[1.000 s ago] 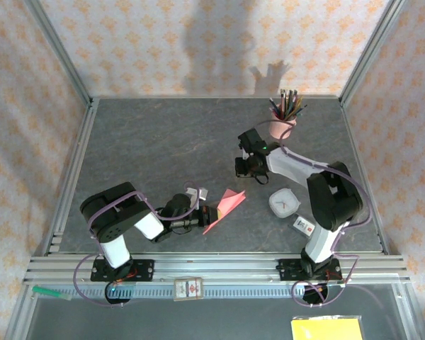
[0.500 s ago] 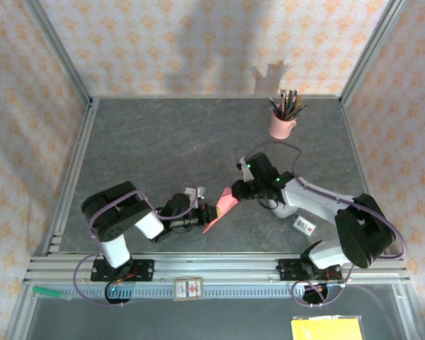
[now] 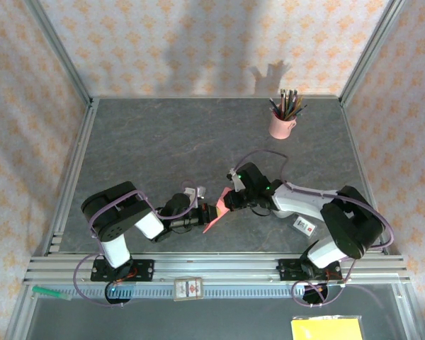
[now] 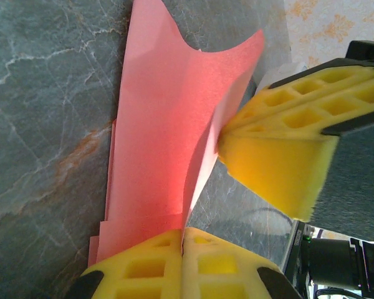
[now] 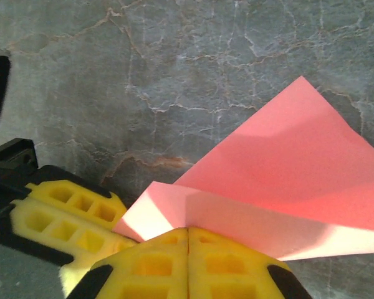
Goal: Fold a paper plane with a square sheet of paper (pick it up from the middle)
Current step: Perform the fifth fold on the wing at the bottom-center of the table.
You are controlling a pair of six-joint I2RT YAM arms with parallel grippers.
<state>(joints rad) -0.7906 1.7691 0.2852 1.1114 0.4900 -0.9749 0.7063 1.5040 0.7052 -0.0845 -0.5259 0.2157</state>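
The square sheet of paper [image 3: 214,221] is salmon-pink, folded in layers to a pointed wedge, low in the middle of the grey table. My left gripper [image 3: 207,212] is shut on its near edge; in the left wrist view the paper [image 4: 168,131] rises from between the closed yellow pads [image 4: 143,268] and bows to the right. My right gripper [image 3: 227,200] has come in from the right and is shut with nothing between its pads, pressing against the paper's raised flap; in the right wrist view the paper [image 5: 299,162] fans out from my gripper [image 5: 188,232]. The two grippers sit almost touching.
A pink cup of pencils [image 3: 282,126] stands at the back right. A small white card [image 3: 304,227] lies by the right arm's base. Aluminium rails [image 3: 212,268] run along the near edge, with a yellow pad [image 3: 326,329] below them.
The right arm swung from near the cup down and left to the paper, and its jaws closed with nothing between them, against the paper's raised flap. The left gripper kept its hold and stayed put.
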